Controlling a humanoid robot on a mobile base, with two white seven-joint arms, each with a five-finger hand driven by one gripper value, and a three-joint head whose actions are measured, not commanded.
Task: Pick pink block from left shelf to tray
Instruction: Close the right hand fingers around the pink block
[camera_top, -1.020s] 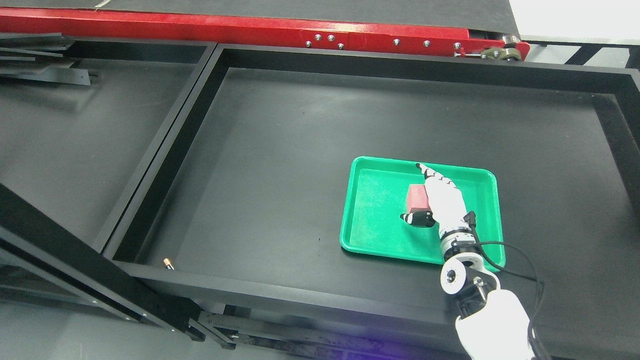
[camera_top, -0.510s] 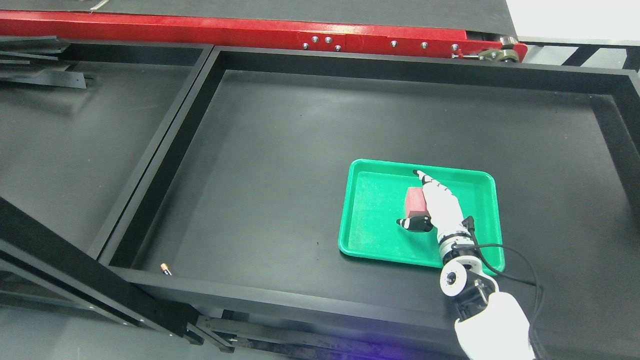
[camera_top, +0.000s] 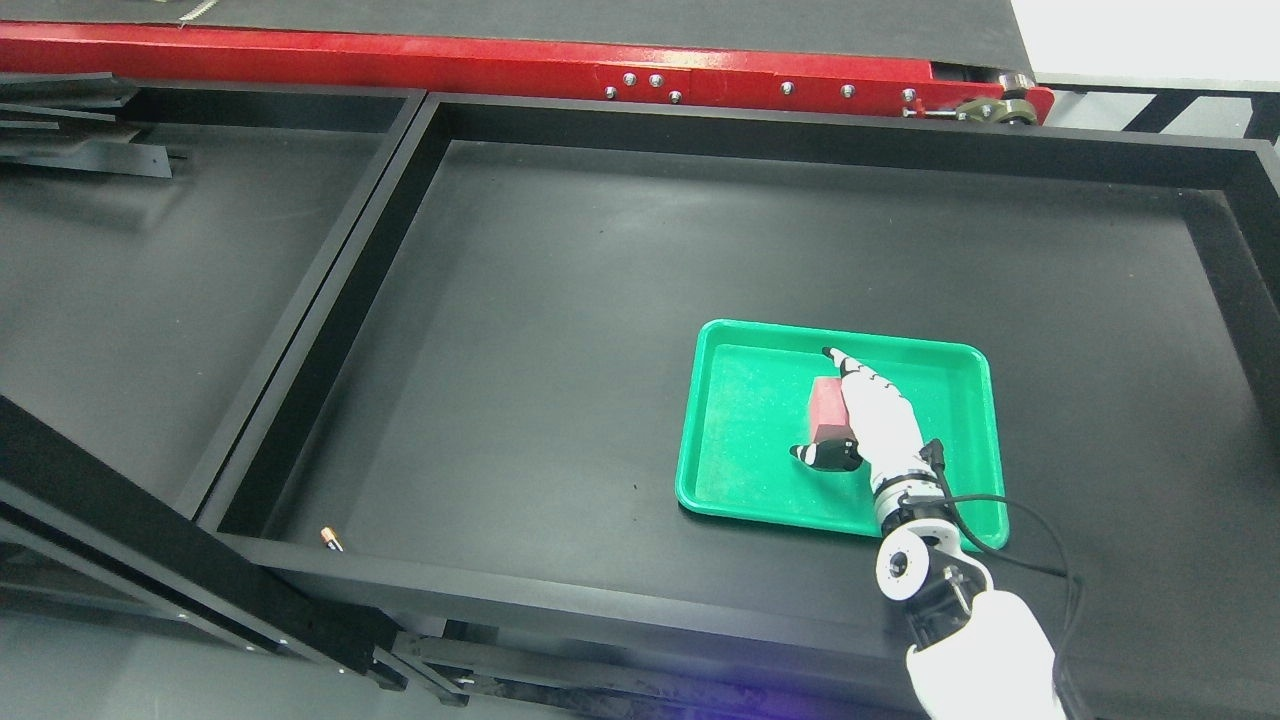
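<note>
Head view: my right hand sits over the green tray, fingers and thumb open beside the pink block, which looks low inside the tray.

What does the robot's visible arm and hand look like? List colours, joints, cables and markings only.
Only the right arm shows, entering at the lower right. The right hand has a white back, with black bands on its fingers and a black thumb. Behind it sit a ringed metal wrist, a round white joint cap with a dark centre, a black link and a white forearm shell. A thin black cable loops alongside.
</note>
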